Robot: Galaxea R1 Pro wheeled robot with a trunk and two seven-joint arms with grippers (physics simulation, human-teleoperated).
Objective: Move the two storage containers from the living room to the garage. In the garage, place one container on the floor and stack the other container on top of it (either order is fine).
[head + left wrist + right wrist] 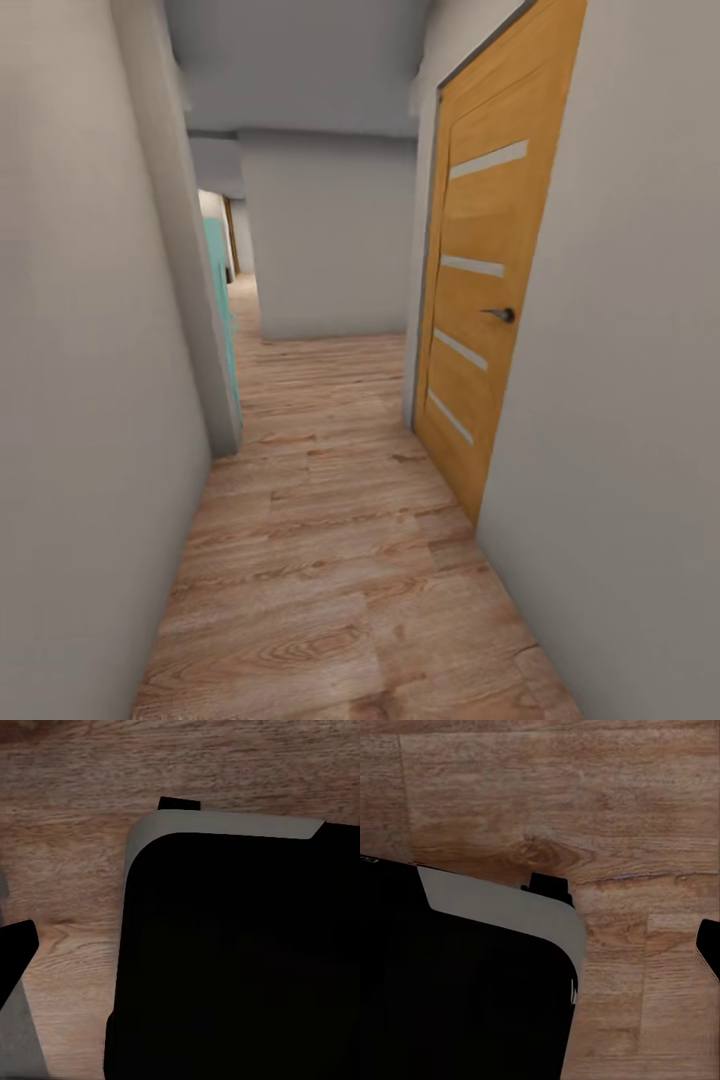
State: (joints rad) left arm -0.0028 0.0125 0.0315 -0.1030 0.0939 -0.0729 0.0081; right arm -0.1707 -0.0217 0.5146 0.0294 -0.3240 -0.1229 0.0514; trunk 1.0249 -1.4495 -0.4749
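The two storage containers are out of view, as are the living room and the garage. I am in a narrow hallway with a light wood plank floor [330, 560]. Both wrist views look down at that plank floor [75, 840] [585, 795] past my black base with its grey rim [225, 825] [510, 911]. A dark tip at the edge of the left wrist view [16, 952] and another at the edge of the right wrist view [711, 945] look like single fingertips. Nothing shows between them, and whether the grippers are open or shut cannot be told.
A grey wall [80, 400] runs close on the left, ending at a corner [215, 400] with a teal surface [222, 290] behind it. On the right stands a shut wooden door [490, 290] with a dark handle [500, 314]. A grey wall [330, 240] blocks the hallway ahead, which continues to its left [240, 290].
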